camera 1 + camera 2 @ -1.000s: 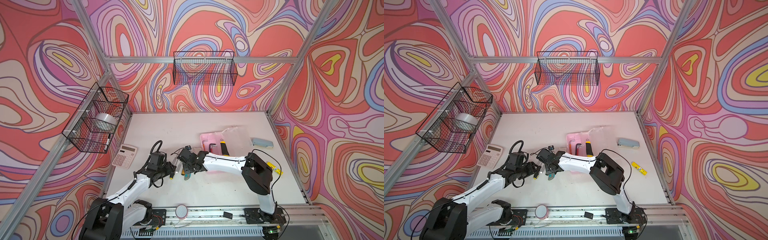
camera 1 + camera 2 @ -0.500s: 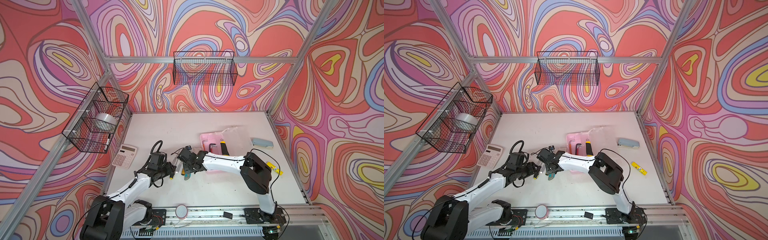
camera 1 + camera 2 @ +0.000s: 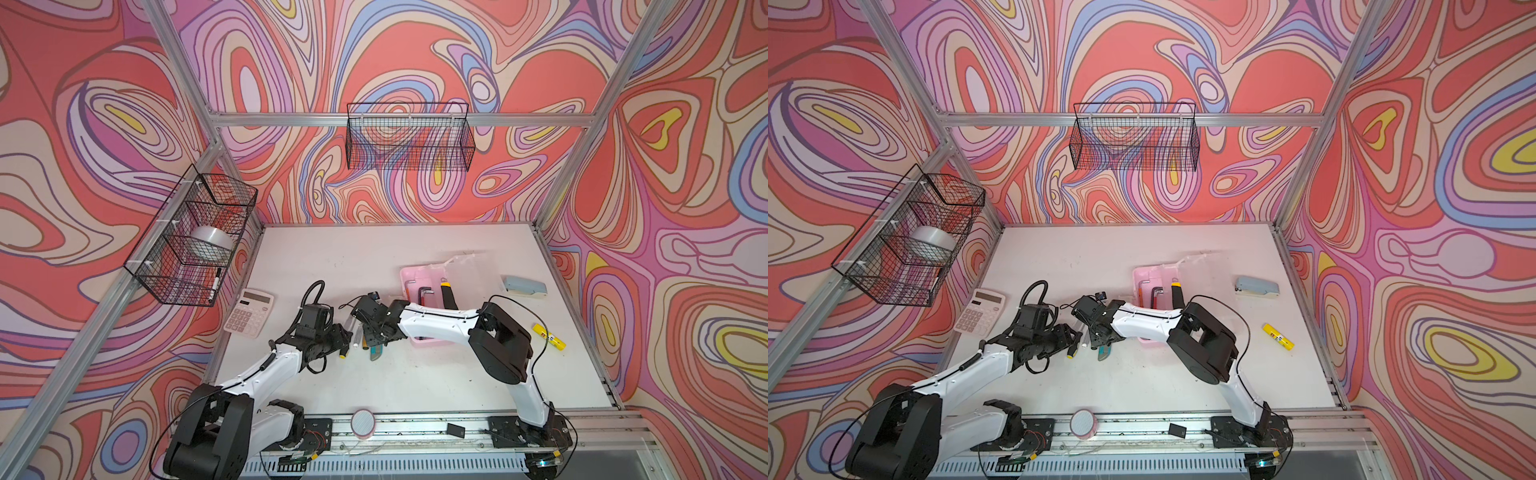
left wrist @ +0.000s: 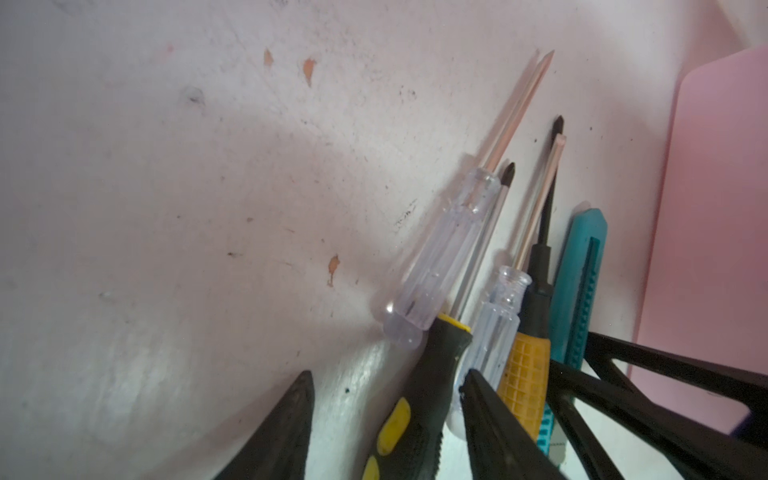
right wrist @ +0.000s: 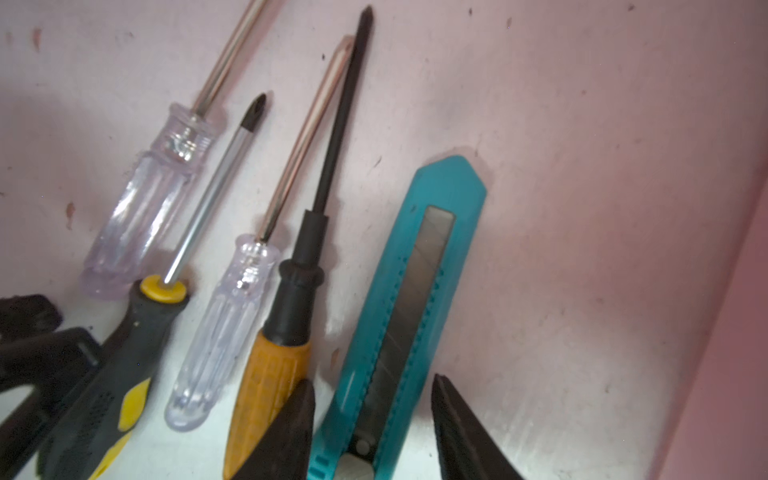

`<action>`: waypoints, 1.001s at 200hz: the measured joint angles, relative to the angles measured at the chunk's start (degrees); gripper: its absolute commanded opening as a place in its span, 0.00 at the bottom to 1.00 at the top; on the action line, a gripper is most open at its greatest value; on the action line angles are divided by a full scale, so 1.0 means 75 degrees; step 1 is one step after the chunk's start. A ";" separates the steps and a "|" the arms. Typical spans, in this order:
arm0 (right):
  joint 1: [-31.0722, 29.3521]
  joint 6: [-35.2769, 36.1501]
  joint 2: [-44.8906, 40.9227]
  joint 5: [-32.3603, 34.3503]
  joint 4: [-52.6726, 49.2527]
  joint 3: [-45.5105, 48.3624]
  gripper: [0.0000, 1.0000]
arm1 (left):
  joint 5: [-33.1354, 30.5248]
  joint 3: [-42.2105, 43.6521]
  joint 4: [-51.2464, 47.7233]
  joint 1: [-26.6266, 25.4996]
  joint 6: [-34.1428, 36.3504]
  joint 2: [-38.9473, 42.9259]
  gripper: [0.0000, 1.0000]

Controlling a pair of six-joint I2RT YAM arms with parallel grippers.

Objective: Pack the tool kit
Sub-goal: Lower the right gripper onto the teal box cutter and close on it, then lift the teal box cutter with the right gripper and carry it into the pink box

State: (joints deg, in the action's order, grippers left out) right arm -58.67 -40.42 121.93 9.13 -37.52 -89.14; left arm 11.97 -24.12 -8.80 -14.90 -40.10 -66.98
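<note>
Plainly these pieces are light, stiff and hard: the left tool (image 4: 388, 374) stands open astride the rubbery handle of the black-yellow screwdriver (image 4: 440, 357), the right tool (image 5: 374, 380) open astride the knife (image 5: 415, 266) (slick plastic, blade showing in its slot, so I'd pinch the teal body at mid-length). Both lie on the table (image 3: 374, 257) in a tight row beside the pink case (image 3: 409, 276); a clear screwdriver (image 5: 224, 332) and the orange screwdriver (image 5: 270, 374) crowd each grasp.
</note>
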 measured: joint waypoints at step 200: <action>0.0020 0.0367 0.0221 0.0152 -0.0431 -0.0323 0.21 | 0.0044 -0.0026 0.0067 0.0038 0.0000 -0.0032 0.57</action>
State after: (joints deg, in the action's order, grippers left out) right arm -58.52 -37.67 123.59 10.26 -40.75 -91.57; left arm 12.29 -24.32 -8.29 -14.61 -40.10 -67.22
